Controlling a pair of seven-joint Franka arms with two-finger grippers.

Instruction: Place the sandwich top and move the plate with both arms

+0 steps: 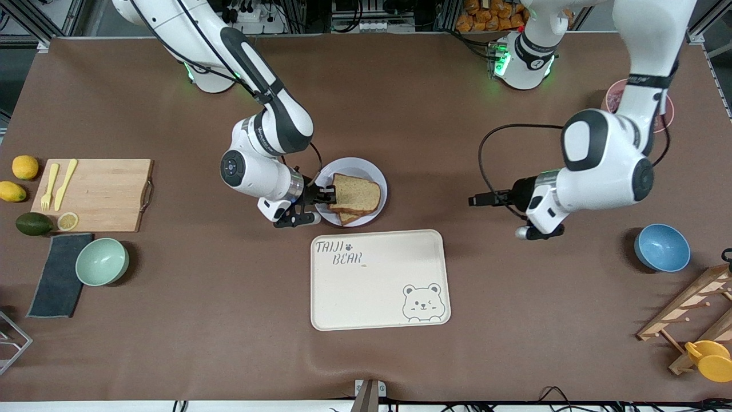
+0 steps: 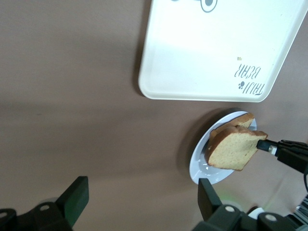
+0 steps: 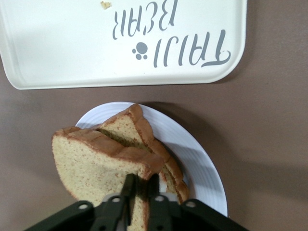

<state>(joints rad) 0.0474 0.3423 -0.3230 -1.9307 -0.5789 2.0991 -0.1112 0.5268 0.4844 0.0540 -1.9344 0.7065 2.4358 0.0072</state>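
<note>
The right gripper (image 1: 327, 195) pinches the sandwich top (image 1: 355, 194) by its edge, over the plate (image 1: 374, 173) directly beneath. The left gripper (image 1: 476, 199), spread wide, moves well apart above the tabletop (image 1: 229, 320).

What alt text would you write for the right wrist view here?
The right gripper pinches the edge of the sandwich top, a brown bread slice lying on another slice on the white plate. The cream tray lettered "TAIJI BEAR" lies beside the plate on the brown table.
</note>
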